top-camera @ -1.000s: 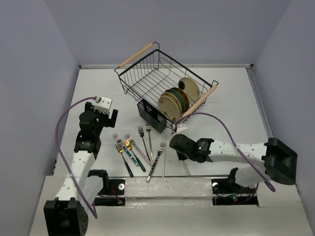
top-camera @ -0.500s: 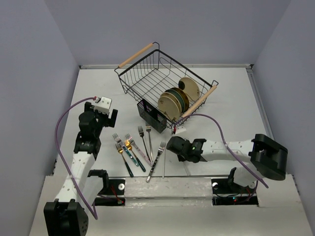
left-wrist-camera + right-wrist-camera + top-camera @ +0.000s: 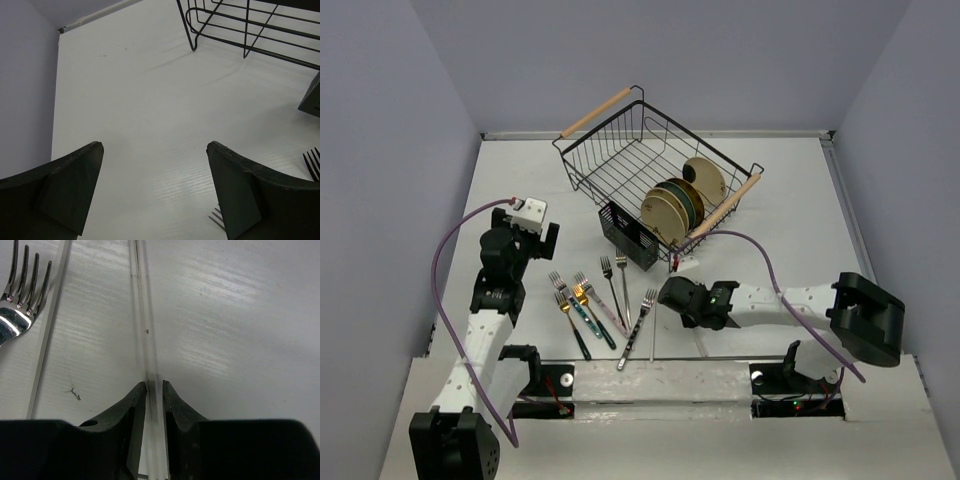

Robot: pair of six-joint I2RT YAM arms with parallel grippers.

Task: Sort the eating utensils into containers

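Seven forks (image 3: 583, 295) lie loose on the tabletop (image 3: 790, 200), at the lower centre of the overhead view. Some are all silver, two are gold-headed, and others have dark, teal or pink handles. One black slotted caddy (image 3: 625, 237) sits just above them, against one wire basket (image 3: 595, 150) holding about four plates (image 3: 682, 203). Right of the forks, the right end effector (image 3: 154, 385) straddles a thin clear stick (image 3: 141, 315). The left end effector (image 3: 155, 190) hangs spread wide, left of the forks.
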